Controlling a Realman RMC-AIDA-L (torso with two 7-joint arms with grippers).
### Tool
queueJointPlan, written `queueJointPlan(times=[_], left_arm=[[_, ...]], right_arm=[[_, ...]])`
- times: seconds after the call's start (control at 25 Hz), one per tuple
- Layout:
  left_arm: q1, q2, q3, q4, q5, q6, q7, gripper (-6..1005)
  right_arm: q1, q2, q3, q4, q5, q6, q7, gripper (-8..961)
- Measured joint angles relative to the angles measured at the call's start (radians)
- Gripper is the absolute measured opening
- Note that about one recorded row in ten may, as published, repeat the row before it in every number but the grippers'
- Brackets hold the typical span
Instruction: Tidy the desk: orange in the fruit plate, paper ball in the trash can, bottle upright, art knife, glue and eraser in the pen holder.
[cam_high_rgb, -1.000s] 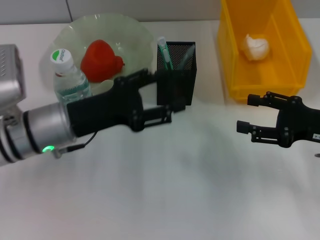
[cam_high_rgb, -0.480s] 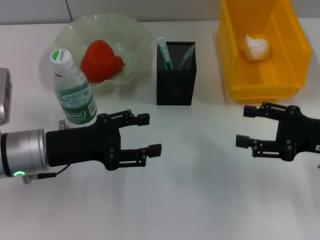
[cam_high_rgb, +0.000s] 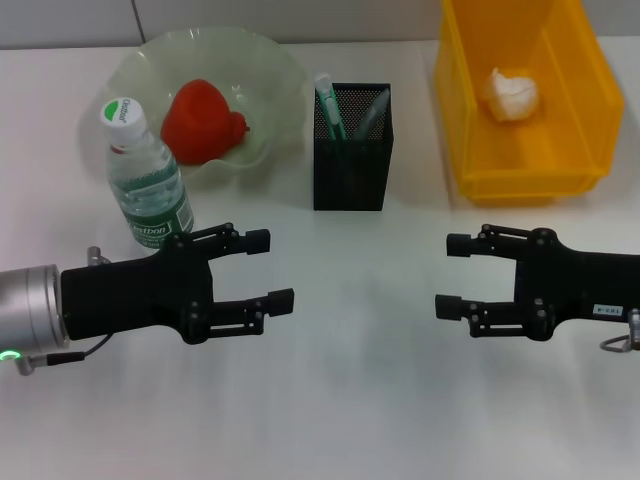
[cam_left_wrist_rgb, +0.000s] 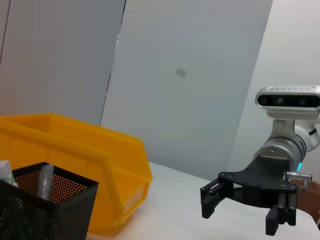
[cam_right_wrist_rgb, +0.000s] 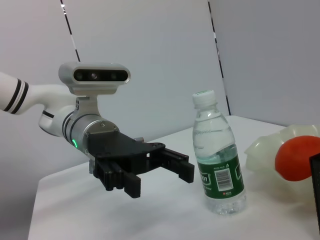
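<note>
Plain white tabletop (cam_high_rgb: 360, 400) against a pale grey wall. At the far edge, left to right: pale green fruit plate (cam_high_rgb: 270, 70) with the orange (cam_high_rgb: 200, 118) inside; black mesh pen holder (cam_high_rgb: 352, 150) with the art knife (cam_high_rgb: 328, 105) and the glue (cam_high_rgb: 368, 115) standing in it; yellow trash can (cam_high_rgb: 525, 175) with the paper ball (cam_high_rgb: 510, 94) inside. Bottle (cam_high_rgb: 145, 180) upright, just in front of the fruit plate. Eraser not visible; possibly down inside the pen holder, impossible to tell.

Main risk from here: the bottle tipped over again, since the left arm sits just beside it and a careless sideways swing could clip it.

Left gripper (cam_high_rgb: 262, 270) low over the tabletop near the bottle, spread wide, empty, touching nothing. Right gripper (cam_high_rgb: 452, 274) opposite, in front of the trash can, likewise spread wide and empty. Task apparently finished, eraser aside.
</note>
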Motion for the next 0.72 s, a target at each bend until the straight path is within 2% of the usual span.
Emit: queueJointPlan(times=[0.72], left_arm=[[0.001, 0.008, -0.009, 0.006, 0.031, 0.024, -0.001, 818]], right_arm=[[0.012, 0.0, -0.007, 0.011, 0.007, 0.009, 0.0, 808]])
